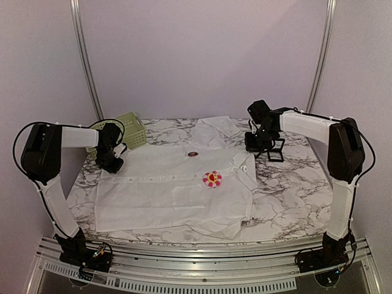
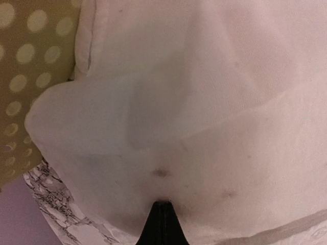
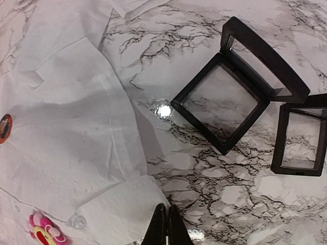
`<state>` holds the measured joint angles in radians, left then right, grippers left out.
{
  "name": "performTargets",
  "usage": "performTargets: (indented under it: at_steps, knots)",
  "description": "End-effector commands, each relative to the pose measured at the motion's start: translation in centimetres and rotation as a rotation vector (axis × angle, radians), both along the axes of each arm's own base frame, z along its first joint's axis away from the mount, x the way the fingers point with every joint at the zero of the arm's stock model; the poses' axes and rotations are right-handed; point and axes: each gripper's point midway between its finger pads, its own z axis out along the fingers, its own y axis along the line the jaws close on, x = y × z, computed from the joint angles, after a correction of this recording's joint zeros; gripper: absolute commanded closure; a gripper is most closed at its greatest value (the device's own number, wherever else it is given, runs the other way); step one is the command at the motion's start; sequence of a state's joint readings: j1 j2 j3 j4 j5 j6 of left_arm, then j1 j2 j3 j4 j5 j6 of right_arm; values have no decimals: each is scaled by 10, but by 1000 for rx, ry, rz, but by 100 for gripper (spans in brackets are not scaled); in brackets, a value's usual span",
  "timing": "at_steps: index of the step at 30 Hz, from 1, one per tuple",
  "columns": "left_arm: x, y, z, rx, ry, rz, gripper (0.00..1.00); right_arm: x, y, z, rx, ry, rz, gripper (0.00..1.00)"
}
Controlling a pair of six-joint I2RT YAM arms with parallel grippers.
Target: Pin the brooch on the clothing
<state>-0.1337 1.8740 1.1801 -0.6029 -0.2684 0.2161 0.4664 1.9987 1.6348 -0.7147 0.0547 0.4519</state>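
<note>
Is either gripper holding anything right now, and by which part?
The left gripper looks pinched on the shirt, at its edge beside the green basket. The right gripper is shut on the shirt's edge.

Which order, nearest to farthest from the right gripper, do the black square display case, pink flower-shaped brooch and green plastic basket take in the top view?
1. Black square display case, just right of the right gripper.
2. Pink flower-shaped brooch, on the white shirt to its left.
3. Green plastic basket, at the far left back corner.

Right black case [image 3: 301, 135] cut by edge
</note>
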Motion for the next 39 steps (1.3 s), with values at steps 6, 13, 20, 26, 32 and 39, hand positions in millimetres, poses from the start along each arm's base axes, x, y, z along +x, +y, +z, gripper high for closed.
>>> performTargets:
  at_steps: [6, 13, 20, 26, 32, 39]
  knots:
    - [-31, 10, -29, 34, 136, 1, 100, 18, -27, -17, -293, 27, 82, 59]
    - [-19, 3, 4, 10, 64, -40, 100, -11, 18, 27, -165, -30, 109, 58]
    - [-47, -42, 22, -66, 121, -242, 96, -128, 108, -16, 94, 198, 269, 80]
    - [-84, -45, -8, 72, 196, -378, 94, -219, 85, -69, 44, 447, 147, 99]
    - [-88, -43, -22, 127, 229, -406, 94, -294, 79, -87, 100, 613, 82, 100]
    - [-95, -39, -26, 151, 244, -441, 94, -335, 76, -91, 91, 683, 58, 100]
